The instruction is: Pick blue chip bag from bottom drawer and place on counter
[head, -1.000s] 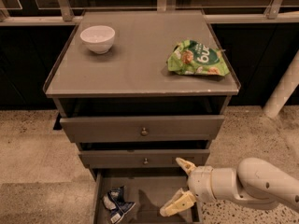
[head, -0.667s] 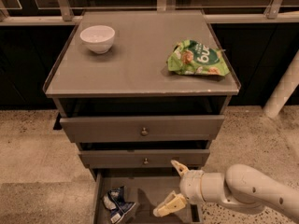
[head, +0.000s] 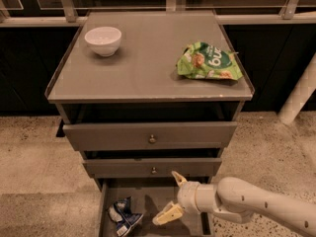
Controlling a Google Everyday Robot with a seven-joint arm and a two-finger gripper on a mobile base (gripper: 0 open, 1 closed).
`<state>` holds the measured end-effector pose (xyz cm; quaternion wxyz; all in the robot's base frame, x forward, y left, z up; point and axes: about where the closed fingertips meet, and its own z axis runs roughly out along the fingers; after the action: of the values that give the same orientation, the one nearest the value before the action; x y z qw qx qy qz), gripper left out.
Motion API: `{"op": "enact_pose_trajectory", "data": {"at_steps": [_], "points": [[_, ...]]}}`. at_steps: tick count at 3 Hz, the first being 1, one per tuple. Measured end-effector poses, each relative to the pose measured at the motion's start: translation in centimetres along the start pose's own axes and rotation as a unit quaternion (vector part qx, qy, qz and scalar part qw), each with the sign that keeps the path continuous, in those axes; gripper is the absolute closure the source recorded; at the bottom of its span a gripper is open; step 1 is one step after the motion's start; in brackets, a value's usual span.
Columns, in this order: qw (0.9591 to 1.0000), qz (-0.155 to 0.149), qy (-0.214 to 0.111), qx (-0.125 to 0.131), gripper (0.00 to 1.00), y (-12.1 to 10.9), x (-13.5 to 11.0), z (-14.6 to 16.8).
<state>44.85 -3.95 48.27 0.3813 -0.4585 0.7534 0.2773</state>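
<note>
The blue chip bag [head: 123, 217] lies crumpled in the front left of the open bottom drawer [head: 150, 201], dark blue with white patches. My gripper [head: 171, 197] hangs over the middle of the drawer, to the right of the bag and apart from it. Its two yellowish fingers [head: 168, 215] are spread wide and hold nothing. The white arm reaches in from the lower right. The grey counter [head: 148, 58] with its thin raised rim is above the drawers.
A white bowl [head: 103, 40] stands at the counter's back left. A bright green snack bag [head: 208, 62] lies at its right. Two shallower knobbed drawers [head: 152, 138] stick out slightly above the bottom drawer. A white post [head: 298, 95] stands at the right.
My gripper has moved left and a little down over the bottom drawer, closer to the blue chip bag. Its fingers stay spread. The bag has not moved.
</note>
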Motion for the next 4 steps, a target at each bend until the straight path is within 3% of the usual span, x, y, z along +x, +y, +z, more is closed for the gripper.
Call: {"op": "enact_pose_trajectory", "data": {"at_steps": [1,2,3,4], "points": [[1.0000,0.001,0.001,-0.003,0.00,0.1,0.1,0.4],[0.9998,0.010,0.002,0.015,0.00,0.3,0.9,1.1],[0.9995,0.020,0.004,0.022,0.00,0.3,2.6,5.1],[0.9995,0.028,0.014,-0.001,0.00,0.4,5.0,12.4]]}}
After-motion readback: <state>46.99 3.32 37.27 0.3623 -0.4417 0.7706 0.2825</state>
